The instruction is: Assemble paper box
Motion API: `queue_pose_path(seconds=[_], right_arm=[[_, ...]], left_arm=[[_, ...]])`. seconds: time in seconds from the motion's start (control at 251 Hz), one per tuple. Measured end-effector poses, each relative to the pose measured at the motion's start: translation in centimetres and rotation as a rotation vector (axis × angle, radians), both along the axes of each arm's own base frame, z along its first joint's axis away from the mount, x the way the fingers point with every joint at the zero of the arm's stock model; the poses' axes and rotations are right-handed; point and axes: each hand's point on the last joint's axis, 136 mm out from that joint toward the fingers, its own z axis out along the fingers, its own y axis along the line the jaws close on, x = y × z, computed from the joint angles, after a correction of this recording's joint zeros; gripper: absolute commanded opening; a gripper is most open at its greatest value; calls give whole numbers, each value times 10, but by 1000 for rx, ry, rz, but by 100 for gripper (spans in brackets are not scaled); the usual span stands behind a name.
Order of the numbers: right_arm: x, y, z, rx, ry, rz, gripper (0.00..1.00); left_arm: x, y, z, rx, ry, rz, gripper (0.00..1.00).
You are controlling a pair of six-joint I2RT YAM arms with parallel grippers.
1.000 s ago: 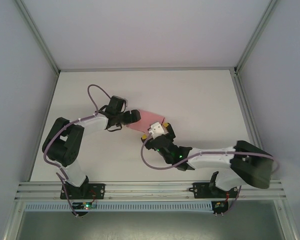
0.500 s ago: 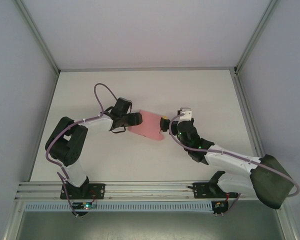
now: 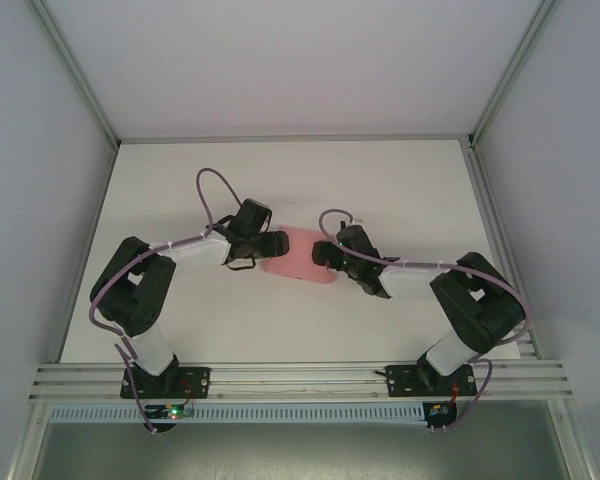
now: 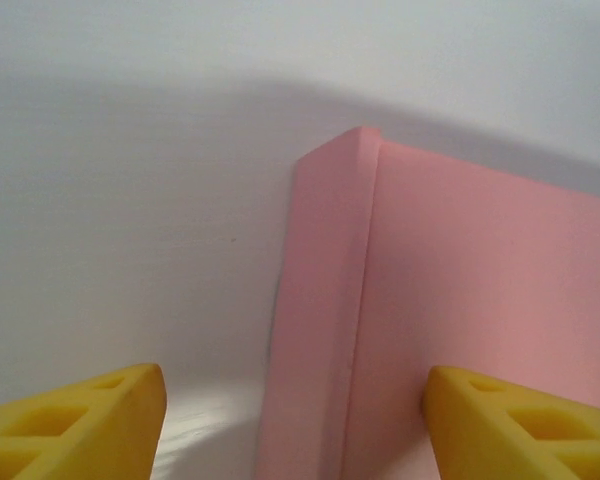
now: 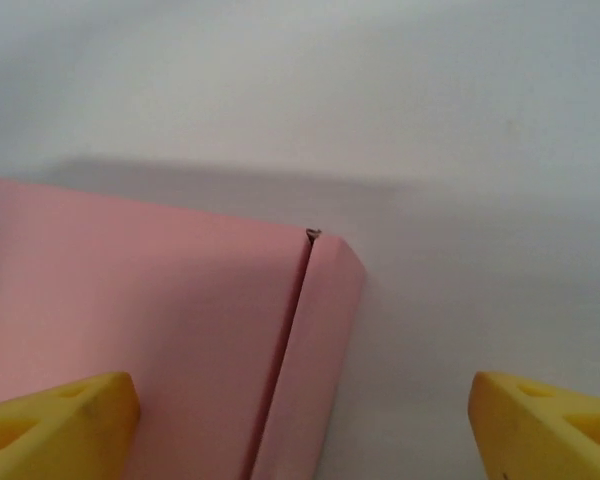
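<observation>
Left gripper (image 4: 295, 432): open, holding nothing. Its yellow fingertips (image 4: 75, 420) stand wide apart.
Left gripper, position: in the left wrist view one fingertip is over bare table and the other over pink card. The box's folded end lies between them.
Right gripper (image 5: 300, 425): open and gripping nothing. One fingertip is over the pink card and the other over the table beside it.
Paper box (image 3: 300, 255): pink, lying flat on the table near its middle. In the top view it sits between the two grippers, which face each other at its left and right ends.
Box ends: each wrist view shows a narrow flap creased along the end.
Table (image 3: 410, 190): white, walled on three sides.
Cables (image 3: 208, 186): purple, looping above each arm.
</observation>
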Motion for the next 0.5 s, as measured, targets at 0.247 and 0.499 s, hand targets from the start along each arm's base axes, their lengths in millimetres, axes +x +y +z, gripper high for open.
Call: queue_pose_path(seconds=[0.247, 0.499], right_arm=[[2, 4, -1, 26, 9, -9, 83], [3, 3, -1, 32, 12, -6, 84]], left_arm=[[-4, 4, 10, 44, 28, -21, 89], [10, 0, 17, -81, 32, -26, 81]])
